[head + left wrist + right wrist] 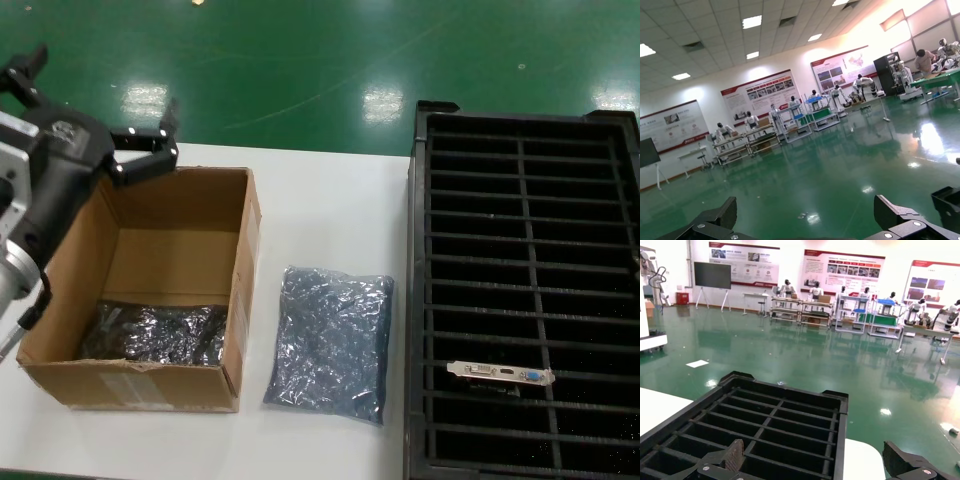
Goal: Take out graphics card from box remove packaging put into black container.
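Graphics card (pixel 500 375) lies in one of the nearer slots of the black container (pixel 523 150), toward that crate's middle rib; only its narrow silver bracket with a blue port shows clearly, while the dark board sinks into the slot's shadow and is hard to make out. Left of the black container, flat on the white bench (pixel 330 200), rests the packaging (pixel 330 342), a crinkled grey-blue shiny bag. Farther left of the container stands the box (pixel 180 215), open at the top, with dark shiny bagged bundles (pixel 155 333) at its near end; how many there are cannot be told. The left tool (pixel 140 150) hovers over the box's far left corner, fingers spread wide and holding nothing. The right tool (pixel 815 467) is out of the head view; the right wrist view shows its fingers parted and empty above the black container, whose near edge is cut off
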